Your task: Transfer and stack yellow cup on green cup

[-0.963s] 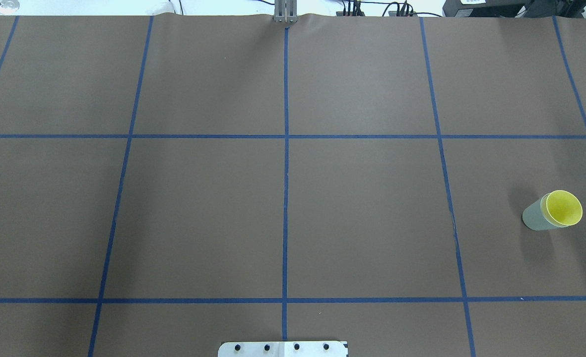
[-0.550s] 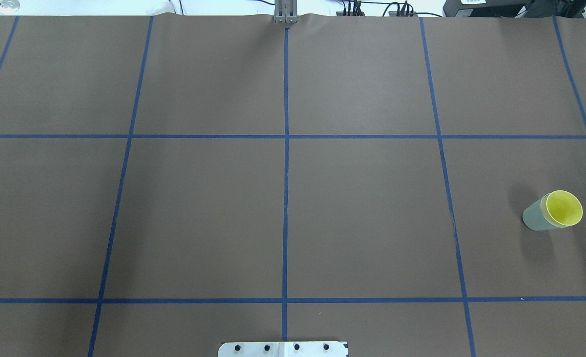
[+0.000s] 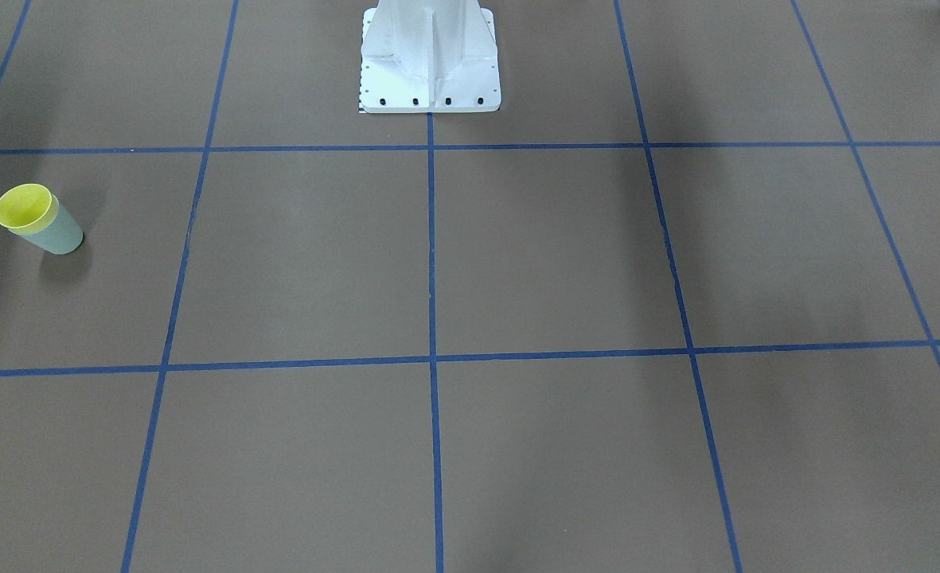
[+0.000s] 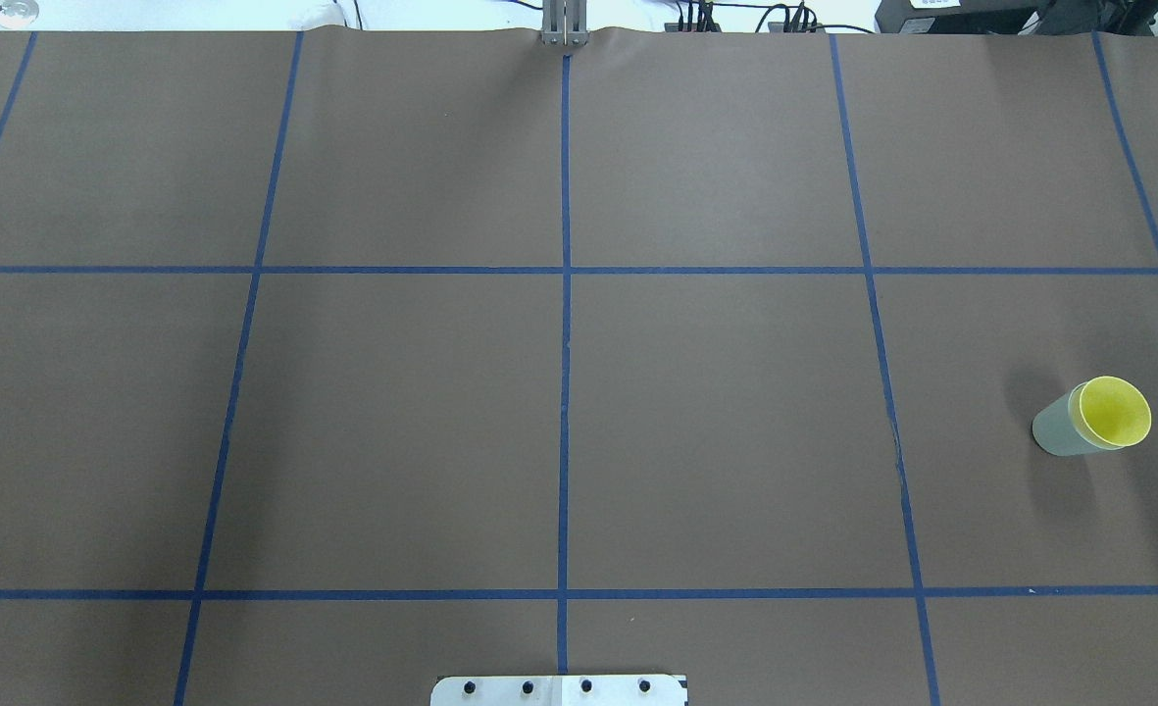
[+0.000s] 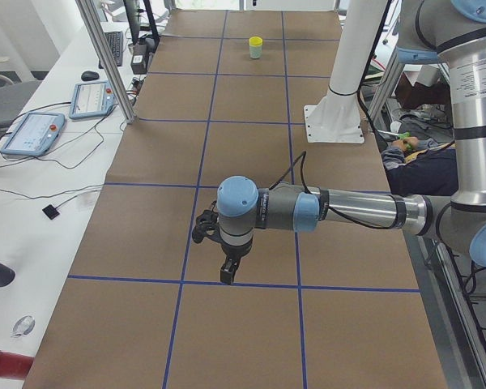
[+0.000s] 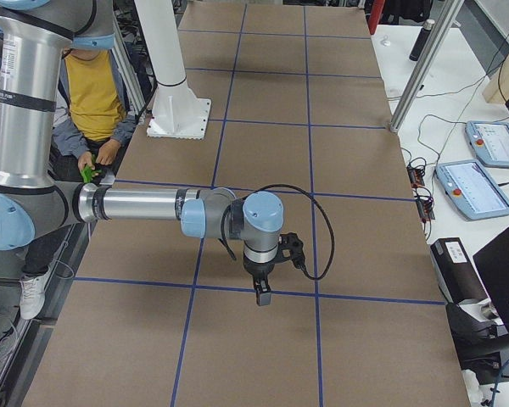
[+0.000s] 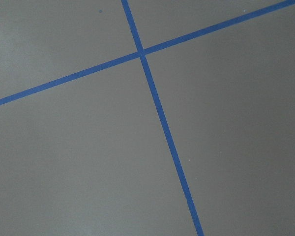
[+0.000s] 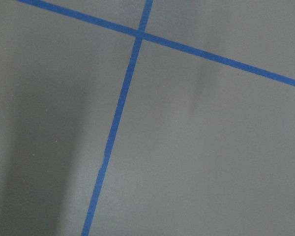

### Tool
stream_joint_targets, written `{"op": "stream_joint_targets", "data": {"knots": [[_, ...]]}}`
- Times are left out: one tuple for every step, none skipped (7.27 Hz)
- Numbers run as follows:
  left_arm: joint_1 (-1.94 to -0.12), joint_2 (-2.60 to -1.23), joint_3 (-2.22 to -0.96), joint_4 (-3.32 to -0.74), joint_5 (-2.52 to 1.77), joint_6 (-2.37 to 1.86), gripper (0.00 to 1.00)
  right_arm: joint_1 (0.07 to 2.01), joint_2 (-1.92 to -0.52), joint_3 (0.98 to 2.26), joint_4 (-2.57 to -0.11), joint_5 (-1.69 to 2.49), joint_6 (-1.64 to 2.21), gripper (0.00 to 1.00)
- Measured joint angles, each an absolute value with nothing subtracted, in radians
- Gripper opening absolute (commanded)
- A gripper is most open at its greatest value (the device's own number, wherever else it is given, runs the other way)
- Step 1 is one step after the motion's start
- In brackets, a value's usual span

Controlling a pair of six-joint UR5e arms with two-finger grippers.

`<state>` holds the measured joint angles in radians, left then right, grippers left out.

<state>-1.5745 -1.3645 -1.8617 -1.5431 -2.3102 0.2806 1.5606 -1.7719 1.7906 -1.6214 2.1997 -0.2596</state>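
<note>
The yellow cup [image 4: 1115, 412] sits nested inside the green cup [image 4: 1057, 431], and the pair stands upright at the table's right side. In the front-facing view the yellow cup [image 3: 24, 205] is in the green cup [image 3: 57, 235] at the far left. In the exterior left view the pair [image 5: 256, 47] is far off. My left gripper [image 5: 227, 274] hangs over the table's left part, far from the cups; I cannot tell if it is open or shut. My right gripper [image 6: 261, 294] points down over the table, and I cannot tell its state either.
The white robot pedestal [image 3: 430, 64] stands at the table's near edge. Blue tape lines [image 4: 565, 392] divide the brown table cover into squares. Teach pendants [image 5: 32, 134] lie on a side desk. A seated person [image 6: 93, 93] is beside the base.
</note>
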Motion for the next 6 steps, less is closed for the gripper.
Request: {"op": "stream_joint_targets", "data": {"knots": [[-1.574,-1.365,-1.86,-1.543,-2.31,0.281,1.0,1.561,-1.773,1.789,-1.623,2.199,-0.245,1.0],[-1.574,-1.366,-1.859,-1.543,-2.31,0.281,1.0,1.561,-1.773,1.786,-1.623,2.198,-0.236,1.0],[-1.574,-1.367,-1.858,-1.544,-2.31,0.28,1.0,1.562,-1.773,1.782,-1.622,2.198,-0.231,1.0],[-1.574,-1.368,-1.858,-1.544,-2.31,0.279,1.0,1.562,-1.772,1.779,-1.622,2.198,-0.229,1.0],[-1.574,-1.369,-1.852,-1.544,-2.309,0.278,1.0,1.562,-1.772,1.775,-1.622,2.198,-0.229,1.0],[-1.574,-1.37,-1.844,-1.545,-2.308,0.278,1.0,1.562,-1.772,1.772,-1.621,2.199,-0.229,1.0]]}}
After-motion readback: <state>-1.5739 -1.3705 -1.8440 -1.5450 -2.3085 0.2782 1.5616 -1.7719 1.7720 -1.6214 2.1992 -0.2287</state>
